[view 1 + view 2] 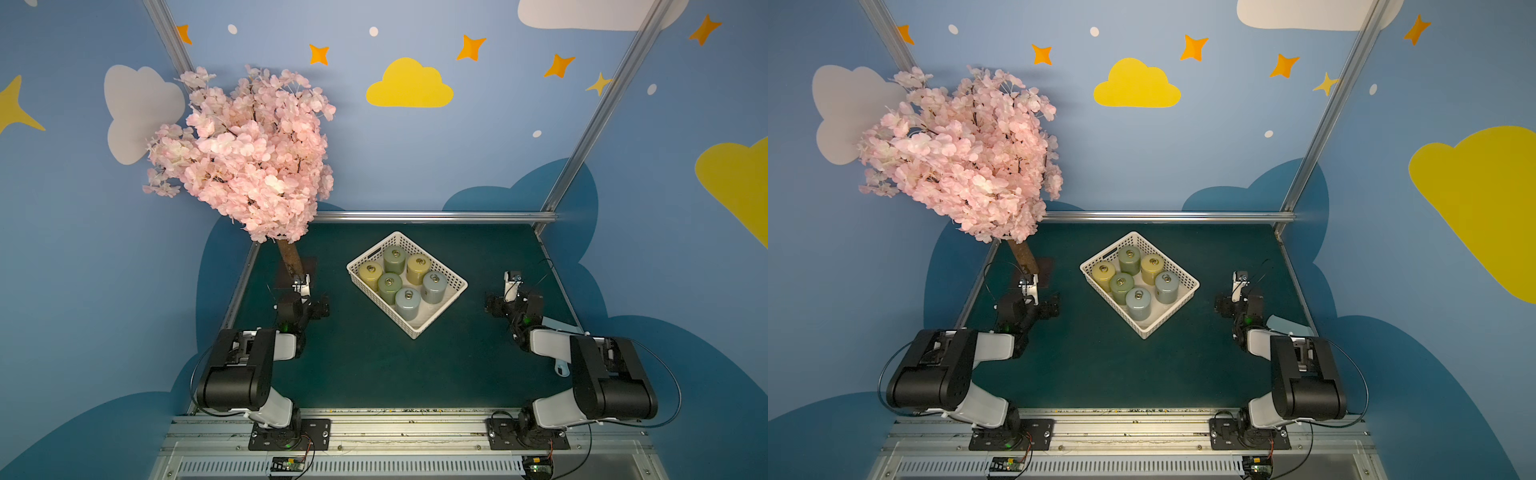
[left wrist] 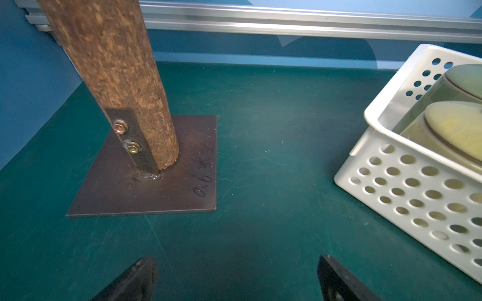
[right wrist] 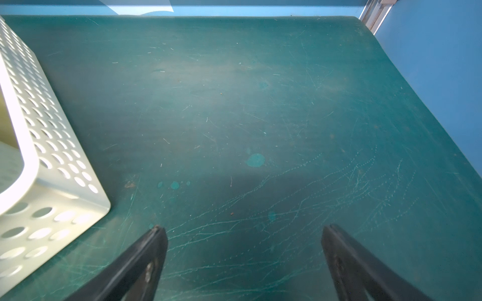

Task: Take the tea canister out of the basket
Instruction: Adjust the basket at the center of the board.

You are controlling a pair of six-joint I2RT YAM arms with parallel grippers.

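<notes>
Left gripper, left wrist view: jaws stand wide apart with nothing between them, over the green mat. Ahead, a brown trunk is fixed by a bolted bracket to a dark metal plate. The white perforated basket sits to one side, apart from the fingertips, with the lids of two tea canisters showing over its rim

Right gripper, right wrist view: jaws equally wide and empty above scratched mat. One basket corner is near but not touched

Both top views: the basket sits mid-table, turned at an angle, between the two arms and apart from both grippers. Six tea canisters stand upright inside in two rows of three: two yellow, two green, two grey-blue, each lid with a ring knob. A pink blossom tree rises at the far left corner
</notes>
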